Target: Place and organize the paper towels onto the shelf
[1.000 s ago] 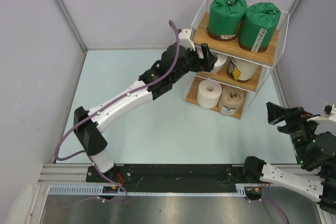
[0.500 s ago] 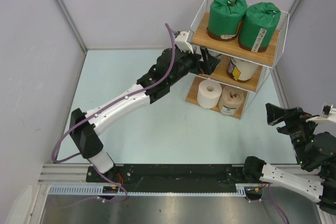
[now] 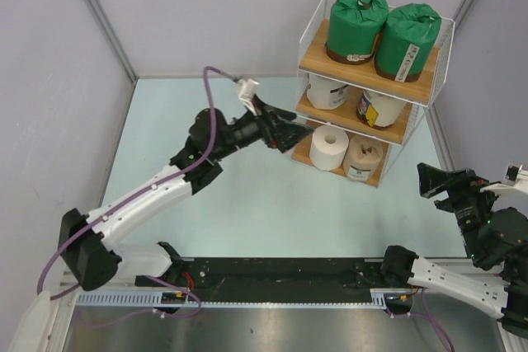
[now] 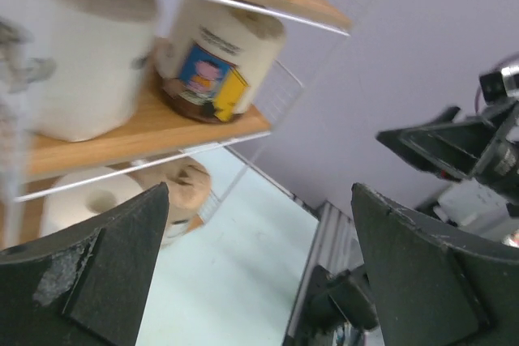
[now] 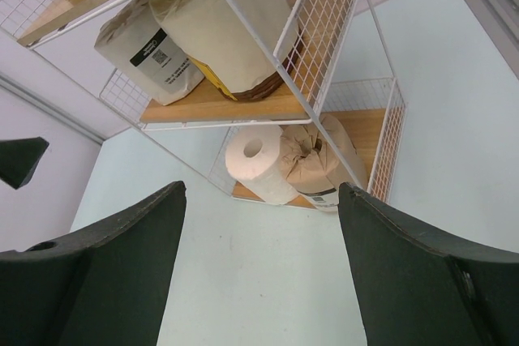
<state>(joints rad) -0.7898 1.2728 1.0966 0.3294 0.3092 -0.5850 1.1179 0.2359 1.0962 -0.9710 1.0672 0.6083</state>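
Note:
The shelf [image 3: 313, 57] stands at the back right. Two green rolls [image 3: 355, 24] sit on its top board. A white-wrapped roll [image 3: 326, 91] and a cream roll [image 3: 381, 108] sit on the middle board. A bare white roll [image 3: 329, 147] and a tan roll [image 3: 364, 157] sit on the bottom board. My left gripper [image 3: 289, 132] is open and empty, just left of the shelf's lower tiers. My right gripper [image 3: 433, 180] is open and empty, off to the shelf's right front. The right wrist view shows the white-wrapped roll [image 5: 150, 50] and bare roll [image 5: 259, 160].
Grey walls close in the pale blue table at the back and both sides. The shelf's white wire frame [image 5: 324, 22] encloses its right side and back. A purple cable [image 3: 210, 96] loops above the left arm. The black base rail [image 3: 280, 274] runs along the near edge.
My left gripper has pulled back left and down from the middle tier, leaving the white-wrapped roll standing there. The right arm has not moved.

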